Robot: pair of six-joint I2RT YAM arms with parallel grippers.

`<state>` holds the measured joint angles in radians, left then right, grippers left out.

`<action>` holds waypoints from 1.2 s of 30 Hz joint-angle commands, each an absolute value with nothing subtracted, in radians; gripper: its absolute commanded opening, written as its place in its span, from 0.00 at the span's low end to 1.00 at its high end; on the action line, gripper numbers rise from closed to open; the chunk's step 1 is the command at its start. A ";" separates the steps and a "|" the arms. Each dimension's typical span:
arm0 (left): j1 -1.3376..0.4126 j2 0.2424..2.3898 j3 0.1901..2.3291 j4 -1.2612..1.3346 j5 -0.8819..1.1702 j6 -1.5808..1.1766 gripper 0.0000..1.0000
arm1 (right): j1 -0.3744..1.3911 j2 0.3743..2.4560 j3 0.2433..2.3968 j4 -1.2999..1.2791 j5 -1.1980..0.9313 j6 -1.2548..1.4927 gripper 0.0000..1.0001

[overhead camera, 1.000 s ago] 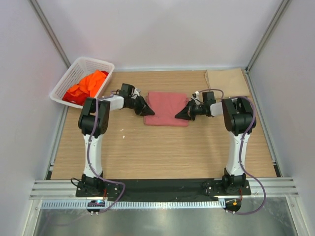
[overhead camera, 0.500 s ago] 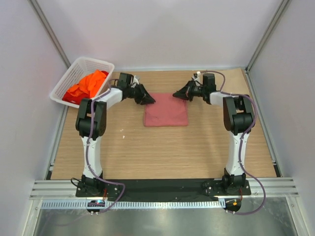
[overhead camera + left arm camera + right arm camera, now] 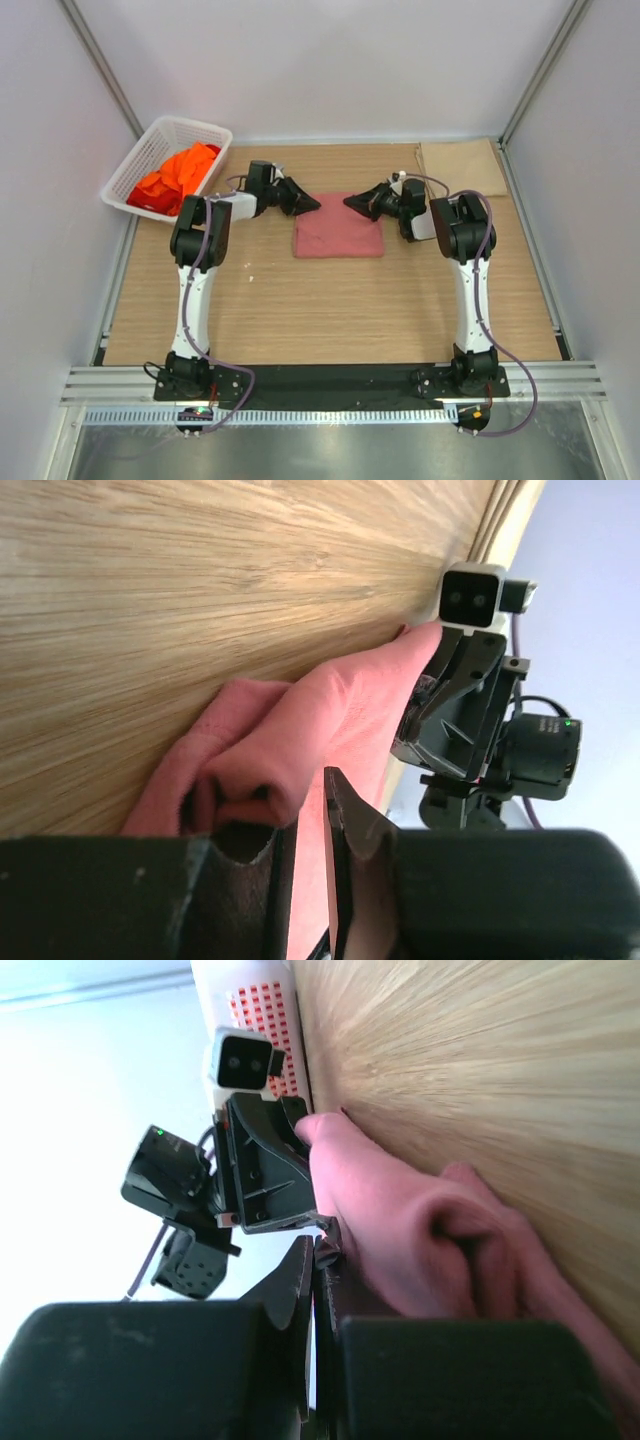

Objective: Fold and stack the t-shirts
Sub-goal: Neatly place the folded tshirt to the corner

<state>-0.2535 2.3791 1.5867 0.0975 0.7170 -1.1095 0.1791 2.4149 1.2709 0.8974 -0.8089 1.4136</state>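
Note:
A folded salmon-pink t-shirt (image 3: pixel 340 232) lies flat mid-table. My left gripper (image 3: pixel 316 206) hovers at its far left corner and my right gripper (image 3: pixel 349 202) at its far edge, tips pointing at each other. In the left wrist view my left gripper (image 3: pixel 305 800) has its jaws a narrow gap apart. A bunched fold of the t-shirt (image 3: pixel 250 770) rests against the outside of one finger. My right gripper (image 3: pixel 315 1245) is shut, with the t-shirt (image 3: pixel 400 1220) bulging beside its finger. Orange t-shirts (image 3: pixel 180 170) lie heaped in the basket.
The white lattice basket (image 3: pixel 190 122) stands at the back left corner against the wall. A beige sheet (image 3: pixel 460 160) lies flat at the back right. Enclosure walls close in the left, right and back of the wooden table (image 3: pixel 330 310).
Both grippers moved from the shirt's left and right sides up to its far edge, then swung inward toward each other. The pink shirt has stayed in place.

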 commanded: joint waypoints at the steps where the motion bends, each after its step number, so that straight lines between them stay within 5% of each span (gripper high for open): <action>1: -0.233 2.365 1.526 0.202 0.631 -1.140 0.17 | 0.123 2.387 1.198 0.948 -0.704 1.381 0.03; 7: -0.212 2.370 1.525 0.097 0.557 -1.092 0.16 | 0.091 2.286 1.204 0.554 -0.606 1.123 0.03; 17: -0.212 2.373 1.532 0.083 0.592 -1.072 0.16 | 0.058 2.267 1.267 0.375 -0.592 0.997 0.03; 26: -0.212 2.309 1.574 0.025 0.609 -1.069 0.17 | 0.037 2.181 1.528 -0.113 -0.572 0.710 0.03; 36: -0.219 2.166 1.543 -0.049 0.647 -1.039 0.22 | 0.132 1.976 1.407 -0.181 -0.684 0.726 0.04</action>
<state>-0.2237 2.2356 1.5467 0.0010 0.6380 -1.0828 0.0906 2.0598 1.4517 -0.1570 -0.6228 0.7361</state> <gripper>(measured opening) 0.211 0.046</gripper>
